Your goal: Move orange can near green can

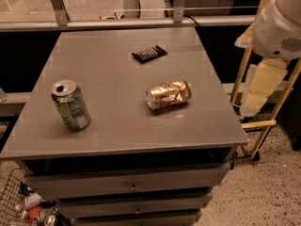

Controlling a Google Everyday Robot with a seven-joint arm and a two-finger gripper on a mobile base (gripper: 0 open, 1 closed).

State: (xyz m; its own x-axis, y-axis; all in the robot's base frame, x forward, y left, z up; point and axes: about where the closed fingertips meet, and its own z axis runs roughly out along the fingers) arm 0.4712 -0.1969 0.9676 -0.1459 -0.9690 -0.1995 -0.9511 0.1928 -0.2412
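Note:
The orange can [168, 94] lies on its side, dented, right of the middle of the grey table top [117, 126]. The green can [70, 105] stands upright near the table's front left, its silver top open. The two cans are well apart. My gripper [258, 91] hangs at the end of the white arm [278, 25], off the table's right edge. It is to the right of the orange can and touches neither can.
A small black ridged object [149, 53] lies at the back middle of the table. A yellow wooden frame [254, 60] stands by the right edge, behind the arm. Drawers [134, 187] are under the top. A wire basket of clutter [23, 206] sits low on the left.

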